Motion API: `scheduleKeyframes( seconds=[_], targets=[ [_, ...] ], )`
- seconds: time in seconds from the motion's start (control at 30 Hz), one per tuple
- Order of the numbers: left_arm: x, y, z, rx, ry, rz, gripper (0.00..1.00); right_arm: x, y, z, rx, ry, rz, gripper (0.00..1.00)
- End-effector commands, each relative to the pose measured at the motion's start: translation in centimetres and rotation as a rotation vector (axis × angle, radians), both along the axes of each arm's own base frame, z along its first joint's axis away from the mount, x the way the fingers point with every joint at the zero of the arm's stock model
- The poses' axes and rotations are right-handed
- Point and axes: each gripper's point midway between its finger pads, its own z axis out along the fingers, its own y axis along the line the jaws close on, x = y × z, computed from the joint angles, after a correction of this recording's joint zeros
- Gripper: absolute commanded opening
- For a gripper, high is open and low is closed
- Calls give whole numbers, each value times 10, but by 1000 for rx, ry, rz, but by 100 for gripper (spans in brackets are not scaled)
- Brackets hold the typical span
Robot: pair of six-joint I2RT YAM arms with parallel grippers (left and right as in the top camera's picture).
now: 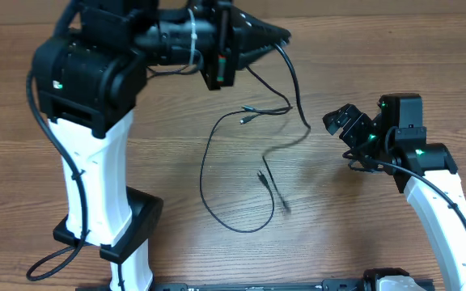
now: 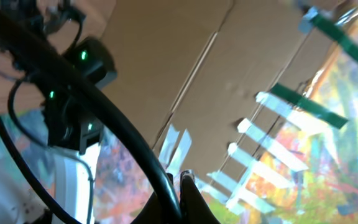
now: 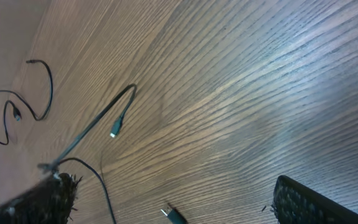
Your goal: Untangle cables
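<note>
The left gripper is hanging high above the wooden tabletop. Its fingers are pressing together on one black cable, which is dropping from them down to the wood. The other cables are lying loose in the middle of the tabletop, making a wide loop, with two small plugs near each other. The right gripper is hovering near them on the right, with its fingers apart and gripping nothing.
</note>
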Motion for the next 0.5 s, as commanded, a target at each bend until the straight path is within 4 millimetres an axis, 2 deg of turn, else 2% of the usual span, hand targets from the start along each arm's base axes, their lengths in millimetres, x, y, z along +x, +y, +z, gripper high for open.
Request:
scheduleKeyframes(
  seconds=[0.0,0.13,0.2,0.3,0.37,0.47],
  targets=[
    [29,26,-6,82,-124,133,4,4,0,9,4,-29,2,100],
    [54,52,-22,276,-347,217,4,4,0,9,4,-29,2,100],
    [57,58,-31,355,-403,218,4,4,0,9,4,-29,2,100],
    [47,51,-39,353,-357,182,4,4,0,9,4,-29,2,100],
    [27,33,-37,250,-200,129,4,4,0,9,4,-29,2,100],
    [6,17,-27,115,1,63,4,4,0,9,4,-29,2,100]
  ],
)
